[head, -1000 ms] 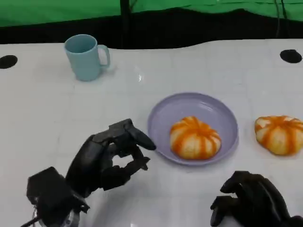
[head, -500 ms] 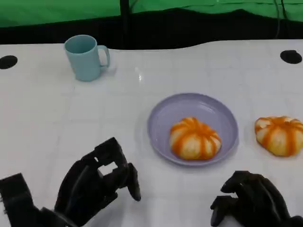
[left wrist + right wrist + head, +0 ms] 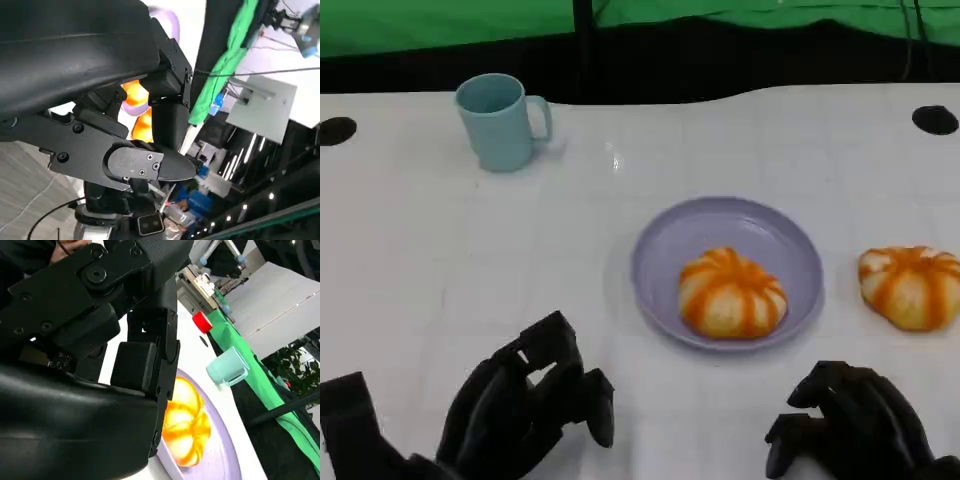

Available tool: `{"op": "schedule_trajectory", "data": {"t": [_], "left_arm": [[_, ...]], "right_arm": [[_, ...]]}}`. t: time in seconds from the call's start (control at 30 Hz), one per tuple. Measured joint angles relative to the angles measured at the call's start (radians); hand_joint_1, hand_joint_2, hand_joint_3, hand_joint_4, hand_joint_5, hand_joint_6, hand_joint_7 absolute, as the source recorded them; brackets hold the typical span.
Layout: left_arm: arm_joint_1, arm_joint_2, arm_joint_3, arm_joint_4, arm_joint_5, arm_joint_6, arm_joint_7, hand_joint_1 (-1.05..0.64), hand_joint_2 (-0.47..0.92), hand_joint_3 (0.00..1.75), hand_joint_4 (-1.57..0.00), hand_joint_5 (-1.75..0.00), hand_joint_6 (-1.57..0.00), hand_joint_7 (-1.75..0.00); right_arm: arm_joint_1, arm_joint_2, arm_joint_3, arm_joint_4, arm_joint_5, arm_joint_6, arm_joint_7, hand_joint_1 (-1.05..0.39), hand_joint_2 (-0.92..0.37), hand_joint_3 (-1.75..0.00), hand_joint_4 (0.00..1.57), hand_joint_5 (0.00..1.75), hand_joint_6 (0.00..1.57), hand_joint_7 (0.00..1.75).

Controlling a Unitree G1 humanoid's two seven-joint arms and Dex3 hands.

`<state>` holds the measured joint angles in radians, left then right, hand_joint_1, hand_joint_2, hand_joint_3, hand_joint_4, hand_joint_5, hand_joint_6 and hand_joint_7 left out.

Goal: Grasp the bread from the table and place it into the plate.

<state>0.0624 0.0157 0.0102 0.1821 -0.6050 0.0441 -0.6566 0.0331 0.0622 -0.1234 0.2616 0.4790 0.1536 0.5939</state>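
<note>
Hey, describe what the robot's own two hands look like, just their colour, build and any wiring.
Both are matte black, many-fingered robot hands made of blocky, angular segments. The left robot hand shows boxy finger links with rounded tips, and up close smooth black shells fastened with small screws. A thin black cable loops beside its base in the left wrist view. The right robot hand has the same black, chunky build.
</note>
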Motion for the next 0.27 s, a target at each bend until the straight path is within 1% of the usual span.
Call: {"op": "schedule_trajectory", "data": {"t": [0.27], "left_arm": [[-0.018,-0.008,0.025,0.036,0.009,-0.001,-0.031,-0.68,0.92,0.19,-0.88,-1.75,-0.64,-1.75]], "right_arm": [[-0.014,-0.003,-0.005,0.015,0.0,-0.004,0.007,-1.04,-0.73,0.0,1.57,0.74,1.57,0.35]]}}
